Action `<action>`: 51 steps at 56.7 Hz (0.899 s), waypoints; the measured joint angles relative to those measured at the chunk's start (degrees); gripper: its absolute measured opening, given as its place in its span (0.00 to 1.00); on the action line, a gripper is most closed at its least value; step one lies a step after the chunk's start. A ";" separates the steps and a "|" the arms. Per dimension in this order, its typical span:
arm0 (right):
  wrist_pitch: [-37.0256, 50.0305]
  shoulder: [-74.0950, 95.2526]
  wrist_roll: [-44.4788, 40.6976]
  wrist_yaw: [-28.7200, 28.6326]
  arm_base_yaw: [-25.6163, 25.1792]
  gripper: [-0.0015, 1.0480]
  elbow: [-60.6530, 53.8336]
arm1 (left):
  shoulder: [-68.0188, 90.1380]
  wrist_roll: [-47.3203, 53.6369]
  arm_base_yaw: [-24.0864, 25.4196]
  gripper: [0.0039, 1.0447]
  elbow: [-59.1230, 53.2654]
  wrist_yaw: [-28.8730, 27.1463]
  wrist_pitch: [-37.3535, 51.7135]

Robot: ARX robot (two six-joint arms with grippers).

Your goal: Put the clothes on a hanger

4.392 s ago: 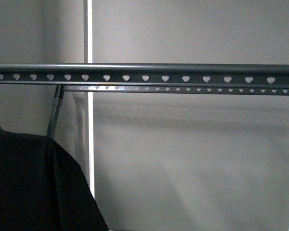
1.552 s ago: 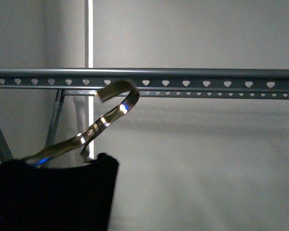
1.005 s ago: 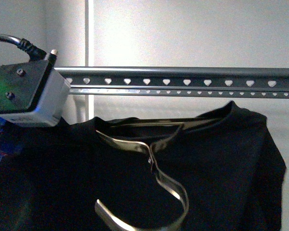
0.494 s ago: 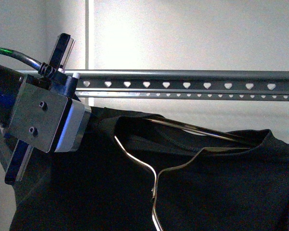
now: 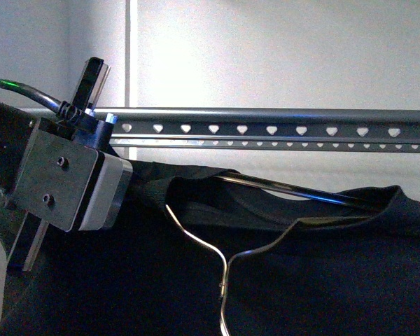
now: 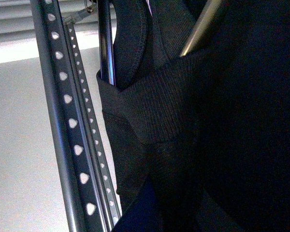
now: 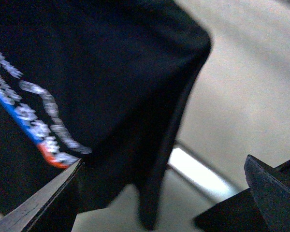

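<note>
The clothes (image 5: pixel 322 266), a black T-shirt, hang on a thin wire hanger (image 5: pixel 196 241) just below the grey rail with heart-shaped holes (image 5: pixel 266 129). The wire hook points downward. My left gripper (image 5: pixel 136 185) is shut on the shirt's neck band at the left, behind its grey wrist block. In the left wrist view the ribbed collar (image 6: pixel 154 111) lies right beside the rail (image 6: pixel 63 116), with my left gripper (image 6: pixel 169 208) buried in dark cloth. My right gripper (image 7: pixel 164 203) is open, a shirt edge (image 7: pixel 159 159) hanging between its fingers, the white-and-blue print (image 7: pixel 34 121) close by.
A second, thinner perforated bar (image 5: pixel 301 145) runs just behind and below the rail. A pale wall with a bright vertical strip (image 5: pixel 131 56) is behind. My left arm's block and cable (image 5: pixel 63 182) fill the left side of the front view.
The shirt on its wire hanger has come up from the lower left to just under the rail, and my left arm has entered the view. In the last half second it barely moves.
</note>
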 joint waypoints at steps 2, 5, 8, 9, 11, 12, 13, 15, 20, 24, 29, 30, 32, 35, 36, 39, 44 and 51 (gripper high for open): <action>1.68 3.34 -5.51 1.14 0.50 0.93 3.02 | 0.02 0.02 0.22 0.04 0.00 -0.13 0.00; 2.58 8.17 -14.60 2.43 1.90 0.93 7.69 | 0.02 0.07 0.31 0.04 0.00 -0.15 0.00; 1.42 11.30 -21.18 2.34 3.30 0.93 11.26 | 0.02 0.09 0.28 0.04 0.00 -0.15 0.00; 0.90 11.96 -23.47 2.14 3.69 0.93 12.07 | 0.00 0.09 0.28 0.04 0.00 -0.17 0.00; -1.11 13.77 -28.00 1.68 4.92 0.93 14.58 | 0.02 0.11 0.28 0.04 0.00 -0.15 0.00; -2.60 14.80 -30.82 1.55 5.77 0.93 16.17 | 0.02 0.13 0.26 0.04 0.00 -0.17 0.00; -4.24 15.78 -33.77 1.36 6.58 0.93 17.81 | 0.02 0.17 0.17 0.04 0.00 -0.15 0.00; -7.89 17.53 -38.97 0.79 7.98 0.93 20.87 | 0.02 0.22 0.04 0.04 0.00 -0.11 0.00; -20.55 21.62 -53.51 1.51 11.10 0.93 28.24 | 0.02 0.28 0.00 0.04 0.00 -0.07 0.00; -24.59 24.39 -59.56 5.20 13.25 0.93 31.61 | 0.02 0.28 0.07 0.04 0.00 -0.07 0.00; -26.64 27.30 -62.71 9.11 15.15 0.93 34.47 | 0.02 0.28 0.15 0.04 0.00 -0.07 0.00; -26.80 27.71 -63.12 9.57 15.37 0.93 34.80 | 0.02 0.28 0.15 0.04 0.00 -0.09 0.00; -26.86 29.38 -63.76 11.02 16.31 0.93 35.98 | 0.02 0.28 0.15 0.04 0.00 -0.09 0.00; -26.12 31.61 -63.78 12.72 17.68 0.93 37.20 | 0.02 0.28 0.15 0.04 0.00 -0.09 0.00; -25.73 32.28 -63.58 13.07 18.12 0.93 37.53 | 0.02 0.28 0.15 0.04 0.00 -0.09 0.00; -24.61 33.81 -63.04 13.86 19.23 0.93 38.32 | 0.02 0.28 0.15 0.04 0.00 -0.07 0.00; -23.69 35.80 -62.20 15.43 20.85 0.93 39.47 | 0.02 0.31 0.13 0.04 0.00 -0.07 0.00; -22.75 38.53 -60.96 17.55 22.69 0.93 40.94 | 0.02 0.31 0.15 0.04 0.00 -0.09 0.00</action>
